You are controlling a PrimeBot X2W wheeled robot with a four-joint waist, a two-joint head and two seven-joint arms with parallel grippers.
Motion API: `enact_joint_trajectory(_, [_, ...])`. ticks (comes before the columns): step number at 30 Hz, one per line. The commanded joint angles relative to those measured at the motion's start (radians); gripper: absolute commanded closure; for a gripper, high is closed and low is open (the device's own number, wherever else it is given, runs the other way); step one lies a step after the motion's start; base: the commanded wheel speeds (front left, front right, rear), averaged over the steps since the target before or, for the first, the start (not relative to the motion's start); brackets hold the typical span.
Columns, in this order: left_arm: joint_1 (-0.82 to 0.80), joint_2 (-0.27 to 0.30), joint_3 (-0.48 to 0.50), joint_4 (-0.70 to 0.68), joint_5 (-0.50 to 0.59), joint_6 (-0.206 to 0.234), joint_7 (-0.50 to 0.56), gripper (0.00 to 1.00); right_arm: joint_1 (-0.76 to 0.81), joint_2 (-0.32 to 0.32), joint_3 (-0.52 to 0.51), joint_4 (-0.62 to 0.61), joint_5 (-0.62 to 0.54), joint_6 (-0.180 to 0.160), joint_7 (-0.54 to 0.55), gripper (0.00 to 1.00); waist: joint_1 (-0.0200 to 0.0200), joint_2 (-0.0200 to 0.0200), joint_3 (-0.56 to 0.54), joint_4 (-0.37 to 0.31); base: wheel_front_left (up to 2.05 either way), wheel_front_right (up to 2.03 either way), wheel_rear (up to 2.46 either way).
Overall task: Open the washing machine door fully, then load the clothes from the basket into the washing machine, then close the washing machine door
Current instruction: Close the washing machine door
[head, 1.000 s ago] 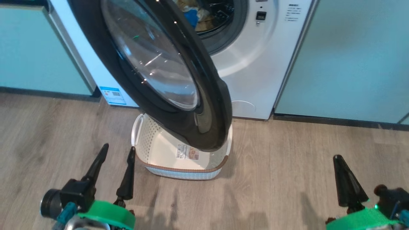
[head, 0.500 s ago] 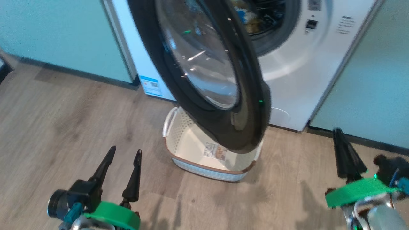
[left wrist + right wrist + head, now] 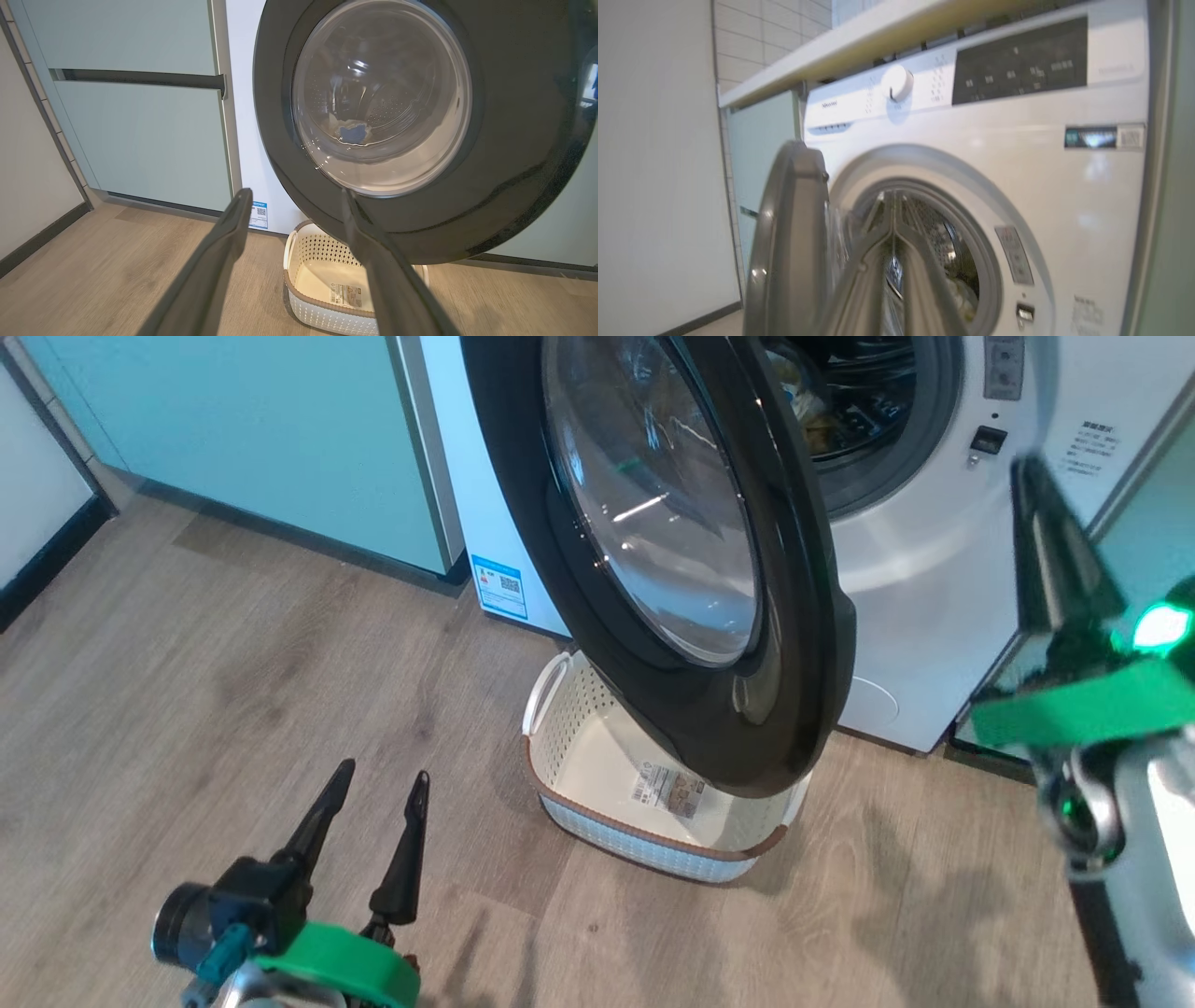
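Observation:
The washing machine [image 3: 934, 569] stands white between pale green cabinets, its black glass-windowed door [image 3: 672, 551] swung out over the basket [image 3: 644, 845]. The cream basket holds nothing but its label. Clothes [image 3: 812, 420], pale yellow, lie in the drum. A blue piece [image 3: 352, 133] shows through the door glass [image 3: 383, 93] in the left wrist view. My left gripper [image 3: 384, 773] hangs open and empty over the floor, left of the basket [image 3: 317, 303]. My right gripper [image 3: 1032, 476] is shut and empty, raised at the right of the machine front. In its own view the shut gripper [image 3: 893, 205] points at the drum opening [image 3: 943, 242], right of the door's edge [image 3: 789, 233].
Wood floor [image 3: 233, 663] spreads to the left and front of the basket. Pale green cabinets [image 3: 280, 448] flank the machine, and a white wall with dark skirting [image 3: 37, 495] stands at far left. A control panel and dial [image 3: 896, 84] run across the machine's top.
The head camera has swung, shifting the whole scene rightward. My right gripper has risen from near the floor to the height of the machine's front. The left gripper stays open.

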Motion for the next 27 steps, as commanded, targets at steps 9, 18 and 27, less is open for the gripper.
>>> enact_joint_trajectory(9, [-0.051, 0.001, 0.056, -0.043, 0.015, -0.004, -0.006, 0.00, -0.172, -0.011, 0.187, -0.229, -0.013, -0.003, 0.034, 1.00, 0.0000, 0.0000, -0.002, 0.008, 0.00, 0.00, 0.00])
enact_joint_trajectory(18, [-0.049, -0.011, 0.067, -0.051, 0.024, -0.004, -0.006, 0.00, -0.066, -0.012, 0.361, -0.286, 0.031, -0.003, 0.115, 1.00, 0.0000, 0.0000, 0.006, 0.005, 0.00, 0.00, 0.00])
enact_joint_trajectory(27, [-0.058, -0.027, 0.074, -0.052, 0.037, -0.011, -0.006, 0.00, 0.049, -0.015, 0.420, -0.241, 0.066, -0.003, 0.139, 1.00, 0.0000, 0.0000, 0.028, -0.010, 0.00, 0.00, 0.00])
